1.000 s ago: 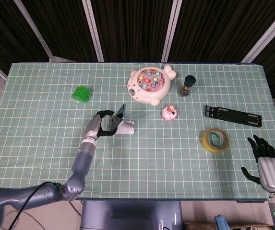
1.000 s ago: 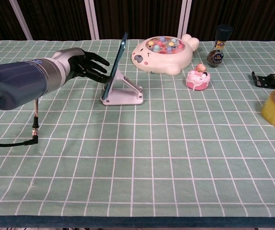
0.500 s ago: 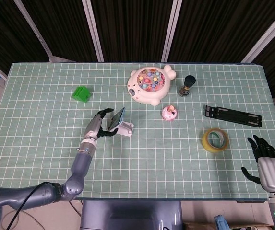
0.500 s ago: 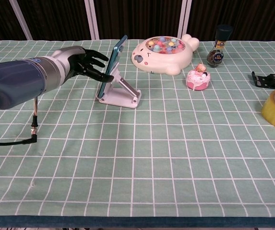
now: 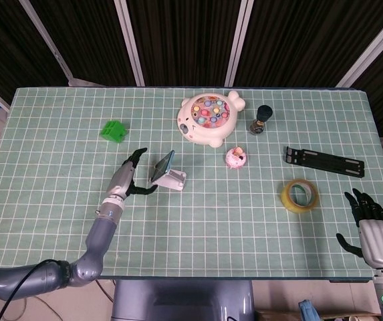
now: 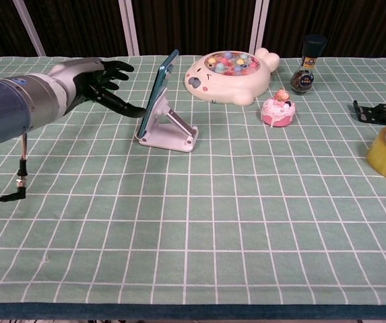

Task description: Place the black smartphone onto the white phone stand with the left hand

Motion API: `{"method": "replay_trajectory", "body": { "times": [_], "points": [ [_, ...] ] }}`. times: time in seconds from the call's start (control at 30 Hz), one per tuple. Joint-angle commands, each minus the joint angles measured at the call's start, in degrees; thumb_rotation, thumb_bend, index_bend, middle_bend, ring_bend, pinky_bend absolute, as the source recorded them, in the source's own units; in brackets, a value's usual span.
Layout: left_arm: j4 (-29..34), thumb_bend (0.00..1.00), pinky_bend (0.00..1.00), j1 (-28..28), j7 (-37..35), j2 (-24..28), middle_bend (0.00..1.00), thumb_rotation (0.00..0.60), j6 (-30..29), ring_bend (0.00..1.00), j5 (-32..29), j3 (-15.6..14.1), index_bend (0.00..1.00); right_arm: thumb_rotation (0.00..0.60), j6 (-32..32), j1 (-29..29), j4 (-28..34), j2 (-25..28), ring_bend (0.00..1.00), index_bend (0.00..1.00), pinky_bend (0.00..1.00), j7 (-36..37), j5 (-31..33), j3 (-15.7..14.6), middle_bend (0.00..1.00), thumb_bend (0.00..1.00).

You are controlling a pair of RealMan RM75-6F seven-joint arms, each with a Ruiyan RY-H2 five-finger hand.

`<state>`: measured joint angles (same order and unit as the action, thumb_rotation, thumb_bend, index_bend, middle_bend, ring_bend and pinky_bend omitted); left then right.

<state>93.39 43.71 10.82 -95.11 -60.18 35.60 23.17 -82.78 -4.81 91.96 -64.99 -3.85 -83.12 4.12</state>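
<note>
The black smartphone (image 5: 162, 166) (image 6: 157, 92) leans tilted on the white phone stand (image 5: 175, 179) (image 6: 171, 133) near the middle of the table. My left hand (image 5: 127, 177) (image 6: 100, 82) hovers just left of it with fingers spread, holding nothing and a small gap away from the phone. Far off at the front right edge, my right hand (image 5: 370, 226) is open and empty, seen only in the head view.
A green block (image 5: 113, 130) lies at the back left. A fish toy (image 5: 209, 119), a pepper grinder (image 5: 261, 119), a pink cake toy (image 5: 236, 158), a black folded stand (image 5: 323, 161) and a tape roll (image 5: 300, 195) lie to the right.
My left hand let go of the phone and drew back to the left. The phone kept its tilted lean on the stand. The right hand stayed still.
</note>
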Motion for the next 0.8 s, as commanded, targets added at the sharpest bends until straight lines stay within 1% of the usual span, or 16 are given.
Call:
{"method": "replay_trajectory", "body": {
  "times": [0.03,0.17,0.27,0.3,0.4,0.43,0.53,0.63,0.73,0.8],
  "points": [
    [3.9,0.20,0.00,-2.8,1.3,3.9,0.01,0.600,-3.1,0.00,5.6,-3.5,0.03,0.600,0.0,0.0,0.0,0.0,0.00,0.07,0.15,0.0,0.0,0.0,0.00,0.35],
    [7.9,0.20,0.00,-6.7,2.1,9.0,0.01,0.600,-7.0,0.00,13.2,-8.1,0.03,0.600,-0.1,0.1,-0.1,0.0,0.00,0.07,0.15,0.1,-0.1,-0.1,0.00,0.35],
    [12.4,0.20,0.00,-10.7,1.9,15.2,0.01,0.600,-9.2,0.00,18.9,-12.6,0.03,0.600,-0.2,0.1,-0.1,0.0,0.00,0.07,0.15,0.1,-0.2,-0.1,0.00,0.35],
    [13.1,0.20,0.00,-11.6,1.8,16.6,0.01,0.600,-9.8,0.00,20.3,-13.5,0.03,0.600,-0.2,0.1,-0.1,0.0,0.00,0.07,0.15,0.0,-0.2,-0.1,0.00,0.35],
    [15.1,0.20,0.00,-15.7,1.9,22.6,0.01,0.600,-13.4,0.00,27.9,-18.3,0.03,0.600,-0.3,0.1,-0.2,-0.1,0.00,0.07,0.15,-0.1,-0.3,-0.1,0.00,0.35],
    [15.3,0.20,0.00,-16.6,1.8,23.6,0.01,0.600,-14.3,0.00,29.6,-19.2,0.03,0.600,-0.3,0.1,-0.2,-0.1,0.00,0.07,0.15,-0.1,-0.3,-0.1,0.00,0.35],
    [14.5,0.19,0.00,-20.7,0.8,27.9,0.00,0.600,-18.6,0.00,36.8,-23.5,0.03,0.600,-0.5,0.2,-0.2,-0.1,0.00,0.07,0.15,-0.2,-0.3,-0.1,0.00,0.35],
    [11.3,0.17,0.00,-24.6,-0.4,30.0,0.00,0.600,-23.7,0.00,43.2,-26.4,0.02,0.600,-0.6,0.3,-0.1,-0.1,0.00,0.07,0.15,-0.4,-0.4,-0.1,0.00,0.35],
    [7.3,0.15,0.00,-28.1,-1.8,30.6,0.00,0.600,-28.1,0.00,47.4,-28.6,0.00,0.600,-0.7,0.3,-0.1,-0.1,0.00,0.07,0.15,-0.5,-0.5,-0.2,0.00,0.35],
    [4.6,0.13,0.00,-30.1,-2.6,30.3,0.00,0.600,-30.2,0.00,49.0,-29.6,0.00,0.600,-0.8,0.4,-0.1,-0.2,0.00,0.07,0.15,-0.5,-0.5,-0.2,0.00,0.35]
  ]
}}
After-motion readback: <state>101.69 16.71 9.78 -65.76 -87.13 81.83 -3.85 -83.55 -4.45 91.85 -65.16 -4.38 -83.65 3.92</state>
